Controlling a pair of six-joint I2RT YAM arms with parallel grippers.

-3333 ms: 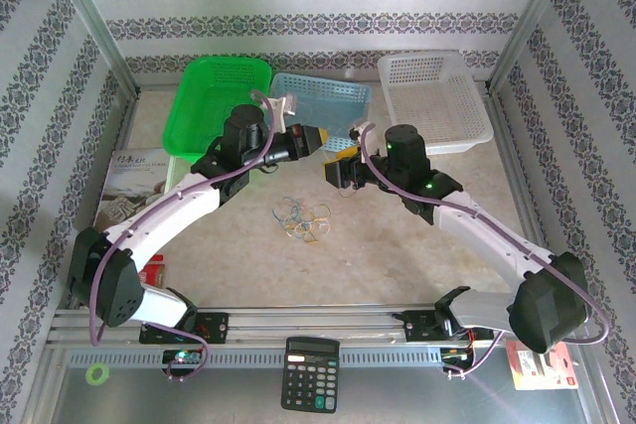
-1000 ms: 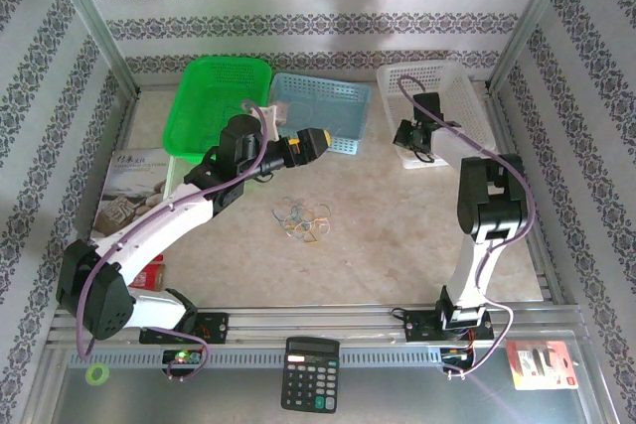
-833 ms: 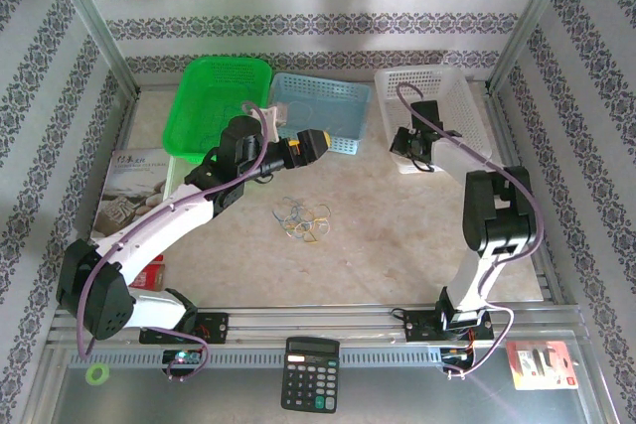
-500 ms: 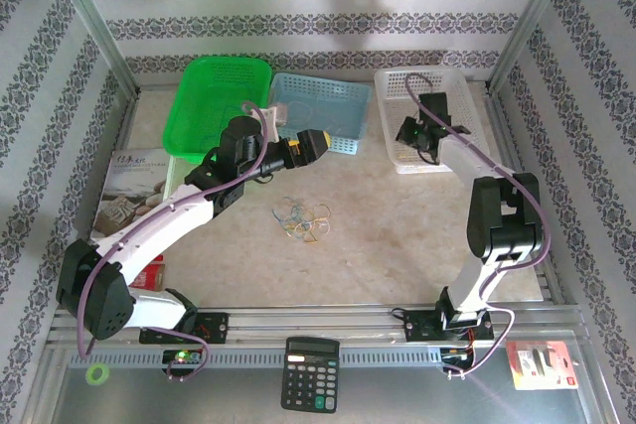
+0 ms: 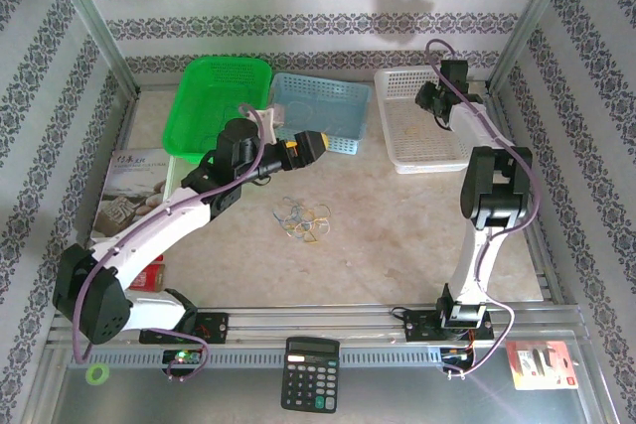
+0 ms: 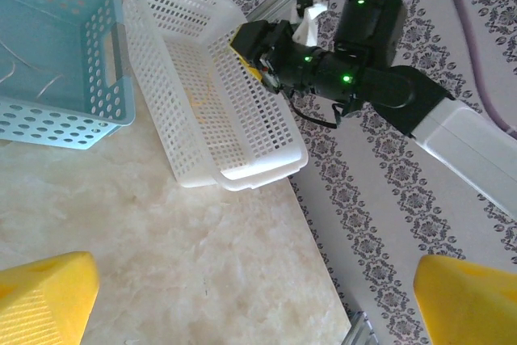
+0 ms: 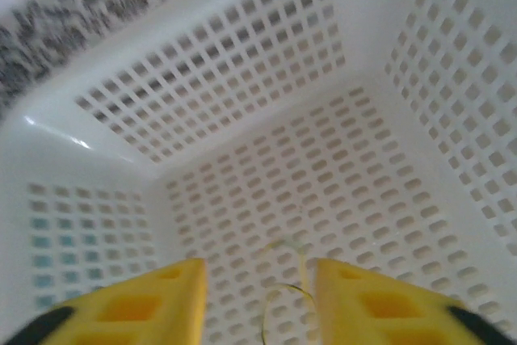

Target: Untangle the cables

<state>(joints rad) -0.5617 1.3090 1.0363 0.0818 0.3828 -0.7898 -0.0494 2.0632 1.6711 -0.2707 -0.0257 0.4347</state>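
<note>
Right claw (image 7: pixel 260 292) is hanging over the white basket (image 5: pixel 422 141) at the far right of the bench (image 5: pixel 397 235). Its yellow fingers are standing apart and pinching nothing, and one thin yellowish wire (image 7: pixel 297 264) is lying loose in the gap above the basket floor, apparently being sorted there away from the rest. Left claw (image 5: pixel 316 143) is hovering beside the blue basket (image 5: pixel 328 101), spread wide and empty, seemingly waiting its turn. Other cables (image 5: pixel 303 218) are sitting tangled mid-bench, well apart from both claws, so most of the task is judged outstanding.
</note>
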